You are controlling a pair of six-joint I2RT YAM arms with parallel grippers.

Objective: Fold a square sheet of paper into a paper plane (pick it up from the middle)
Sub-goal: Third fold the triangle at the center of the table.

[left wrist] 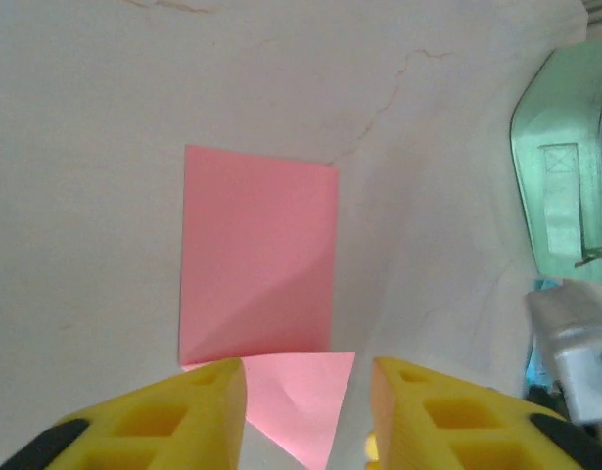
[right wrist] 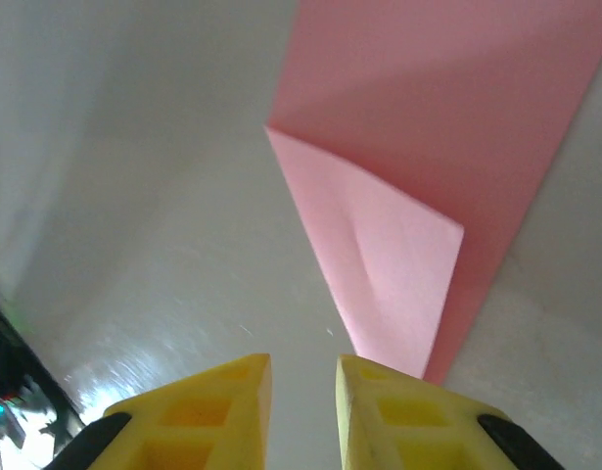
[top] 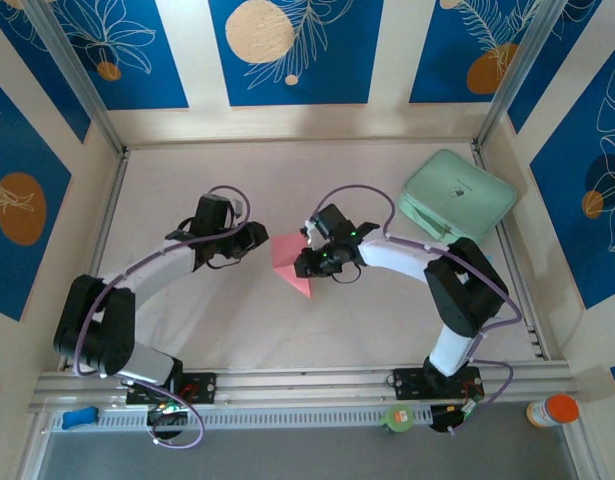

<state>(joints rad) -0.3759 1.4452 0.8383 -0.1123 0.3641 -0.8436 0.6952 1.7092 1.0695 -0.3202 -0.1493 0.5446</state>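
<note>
The part-folded square sheet of paper (top: 292, 265) lies flat on the counter (top: 287, 180), well left of the mint-green pad (top: 457, 195). The left end effector (left wrist: 305, 382) and right end effector (right wrist: 303, 370) flank it, slightly parted and empty, likely so each can work one side.

The square sheet of paper (left wrist: 256, 255) lies on the white table (left wrist: 105, 98), diagonally creased — its lighter near flap shows between the left gripper's (left wrist: 308, 377) parted yellow fingers (left wrist: 173, 416). A mint-green pad (left wrist: 560, 186) lies well right.

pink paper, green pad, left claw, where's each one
pink paper (top: 290, 262): top external view, the middle of the folded sheet.
green pad (top: 457, 195): top external view, the centre of its top face.
left claw (left wrist: 305, 377): left wrist view, midway between its yellow fingertips.
</note>
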